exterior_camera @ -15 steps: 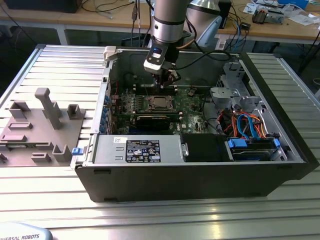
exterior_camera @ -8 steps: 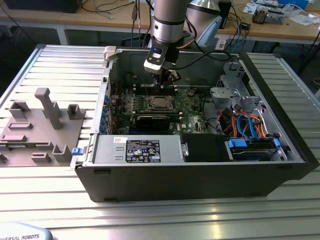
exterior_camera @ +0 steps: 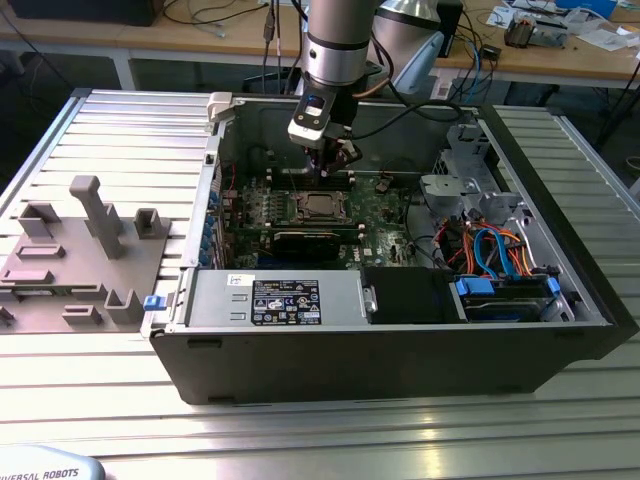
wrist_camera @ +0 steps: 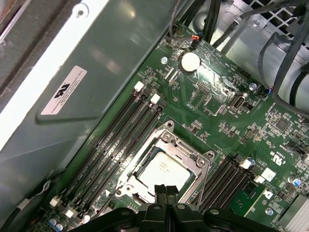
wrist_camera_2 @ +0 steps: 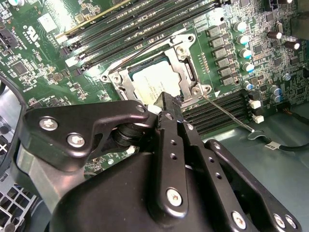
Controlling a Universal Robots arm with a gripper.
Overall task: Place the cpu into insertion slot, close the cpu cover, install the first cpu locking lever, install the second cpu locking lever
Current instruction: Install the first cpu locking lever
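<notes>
The cpu (wrist_camera_2: 153,79) (wrist_camera: 163,169) lies flat in the insertion slot (exterior_camera: 318,206), its silver top showing through the window of the cpu cover (wrist_camera_2: 186,62) (wrist_camera: 166,138), which lies down over it. A thin wire locking lever (wrist_camera_2: 227,114) (wrist_camera: 203,183) runs out from one socket corner across the board. A second thin lever (wrist_camera_2: 159,41) lies along the opposite side of the frame. My gripper (exterior_camera: 326,158) (wrist_camera_2: 166,104) (wrist_camera: 166,190) hangs just over the socket's edge, its black fingertips pressed together with nothing between them.
The green motherboard (exterior_camera: 385,215) sits inside an open computer case (exterior_camera: 400,340) with tall walls. Long black memory slots (wrist_camera: 120,140) flank the socket. Cables (exterior_camera: 490,250) and a drive cage (exterior_camera: 455,180) fill the exterior view's right. A grey fixture block (exterior_camera: 90,250) stands outside on the exterior view's left.
</notes>
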